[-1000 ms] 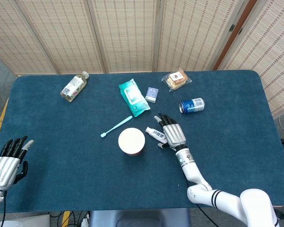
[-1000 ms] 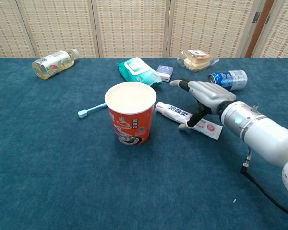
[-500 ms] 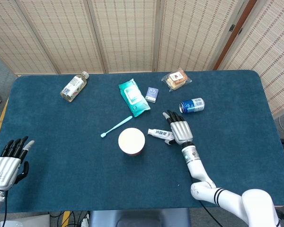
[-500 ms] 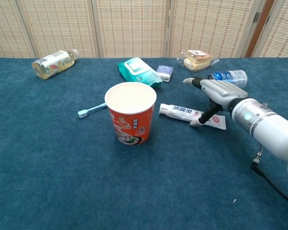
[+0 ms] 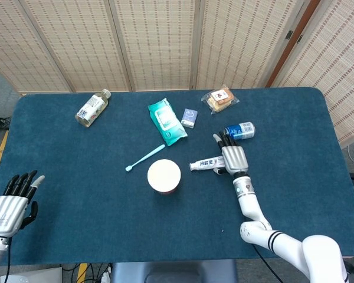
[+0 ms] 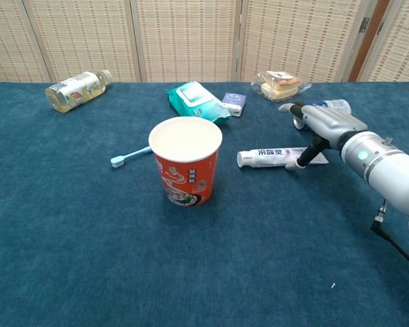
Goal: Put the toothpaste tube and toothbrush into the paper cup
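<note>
Nothing is in the paper cup (image 6: 185,160) yet: the toothpaste tube (image 6: 281,157) is only touched under the loosely spread right hand (image 6: 318,129), and the toothbrush (image 5: 144,158) lies far to its left.

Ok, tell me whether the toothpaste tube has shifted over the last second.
Yes. The toothpaste tube has slid right, away from the paper cup, toward the blue can, with the right robot hand on it.

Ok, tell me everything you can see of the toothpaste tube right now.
The toothpaste tube is white with dark print and a red patch near its flat end, and looks like soft plastic. It lies flat on the blue table, cap toward the paper cup but apart from it. The right hand rests over its flat end, fingers touching it.
</note>
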Controlling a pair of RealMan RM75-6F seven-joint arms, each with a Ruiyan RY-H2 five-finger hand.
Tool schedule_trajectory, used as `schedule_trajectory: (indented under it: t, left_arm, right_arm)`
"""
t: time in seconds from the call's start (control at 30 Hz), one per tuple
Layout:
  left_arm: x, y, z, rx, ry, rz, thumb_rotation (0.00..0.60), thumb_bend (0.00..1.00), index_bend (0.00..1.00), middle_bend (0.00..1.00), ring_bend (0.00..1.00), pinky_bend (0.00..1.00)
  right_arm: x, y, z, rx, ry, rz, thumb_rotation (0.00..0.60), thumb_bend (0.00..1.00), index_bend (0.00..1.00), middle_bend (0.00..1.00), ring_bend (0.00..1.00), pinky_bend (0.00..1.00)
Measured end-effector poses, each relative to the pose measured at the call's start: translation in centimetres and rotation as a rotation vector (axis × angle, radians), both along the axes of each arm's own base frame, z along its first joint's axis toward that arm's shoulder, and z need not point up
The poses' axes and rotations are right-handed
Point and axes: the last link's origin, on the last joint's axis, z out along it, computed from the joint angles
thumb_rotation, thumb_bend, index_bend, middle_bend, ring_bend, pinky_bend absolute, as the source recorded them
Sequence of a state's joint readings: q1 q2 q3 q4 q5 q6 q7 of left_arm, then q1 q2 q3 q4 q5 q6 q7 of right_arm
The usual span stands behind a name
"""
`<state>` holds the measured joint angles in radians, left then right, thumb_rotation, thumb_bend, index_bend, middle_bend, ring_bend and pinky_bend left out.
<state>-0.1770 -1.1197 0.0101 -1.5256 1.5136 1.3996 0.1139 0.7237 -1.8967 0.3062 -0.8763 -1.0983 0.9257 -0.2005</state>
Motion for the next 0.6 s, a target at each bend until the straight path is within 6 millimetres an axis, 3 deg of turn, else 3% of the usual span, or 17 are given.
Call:
schedule_trajectory:
  t: [0.3,0.6]
  left_arm:
    - [0.0,-0.1,0.0,0.002,0.000,0.001,0.600,0.66,0.06,0.00,0.00,0.00]
    - [0.0,-0.2,0.2,0.009,-0.003,0.002,0.600,0.66,0.07,0.00,0.00,0.00]
  right_arm:
    - [1.8,0.1,-0.1,0.086,-0.049,0.034,0.600,0.07,0.24,0.00,0.00,0.17]
    - [3.6,-0.7,-0.4,0.172,-0.021,0.039,0.600,0.17,0.29,0.00,0.00,0.14]
